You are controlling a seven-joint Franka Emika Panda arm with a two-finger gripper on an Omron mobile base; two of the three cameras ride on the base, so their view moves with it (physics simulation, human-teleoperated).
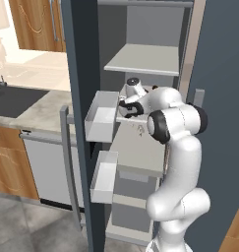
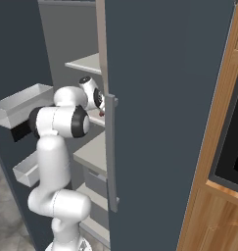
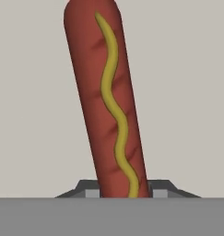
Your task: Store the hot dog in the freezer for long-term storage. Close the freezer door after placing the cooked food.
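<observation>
The hot dog, reddish-brown with a wavy yellow stripe, lies against a pale grey surface, apparently a shelf of the freezer. Its lower end sits between the fingertips of the end effector, whose jaws stand narrow, right at the sausage's sides; whether they press it is hard to tell. The arm reaches into the freezer at its middle shelves. The freezer door stands open to the left, its pale bins facing inward
</observation>
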